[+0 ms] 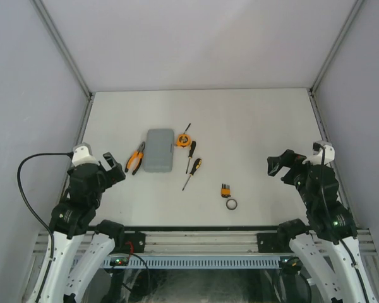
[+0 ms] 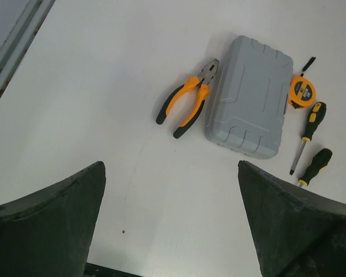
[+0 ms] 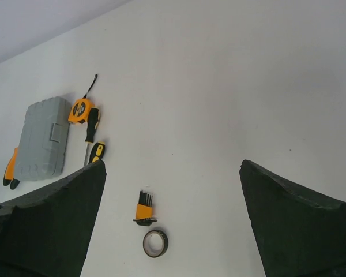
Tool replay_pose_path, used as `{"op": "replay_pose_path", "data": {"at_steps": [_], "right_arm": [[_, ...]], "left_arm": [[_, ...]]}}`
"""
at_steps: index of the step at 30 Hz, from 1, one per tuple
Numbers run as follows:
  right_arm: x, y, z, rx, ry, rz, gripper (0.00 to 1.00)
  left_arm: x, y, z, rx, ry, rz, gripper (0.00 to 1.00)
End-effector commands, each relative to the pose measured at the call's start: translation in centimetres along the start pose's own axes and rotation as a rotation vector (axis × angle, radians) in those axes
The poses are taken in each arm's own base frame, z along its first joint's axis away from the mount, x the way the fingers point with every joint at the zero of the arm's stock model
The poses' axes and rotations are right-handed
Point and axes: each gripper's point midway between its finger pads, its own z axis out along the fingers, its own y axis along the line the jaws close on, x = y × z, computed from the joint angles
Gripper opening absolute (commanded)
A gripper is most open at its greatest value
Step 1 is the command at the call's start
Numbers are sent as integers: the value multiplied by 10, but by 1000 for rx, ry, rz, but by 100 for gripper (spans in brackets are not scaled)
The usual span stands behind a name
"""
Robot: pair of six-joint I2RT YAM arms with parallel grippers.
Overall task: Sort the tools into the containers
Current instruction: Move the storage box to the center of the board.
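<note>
Both wide open and empty, my left gripper and right gripper hang low in frame. Left of centre lies the closed grey case, pliers just beside it. My finger cuts off the tip of one screwdriver.

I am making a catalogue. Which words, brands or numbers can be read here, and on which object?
No text can be read.
Tape measure: a dark label on its face, too small and blurred to read.
Grey case: no print visible.
</note>
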Motion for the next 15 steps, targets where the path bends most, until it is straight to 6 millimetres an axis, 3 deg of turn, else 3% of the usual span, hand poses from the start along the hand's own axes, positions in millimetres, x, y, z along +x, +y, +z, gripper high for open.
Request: {"op": "replay_pose_path", "data": {"at_steps": [1, 15], "right_arm": [[-23, 12, -3, -28, -53, 38, 100], [-21, 11, 2, 17, 31, 78, 100]], "left_arm": [[-24, -17, -9, 90, -43, 10, 100], [-35, -26, -3, 111, -75, 0, 100]]}}
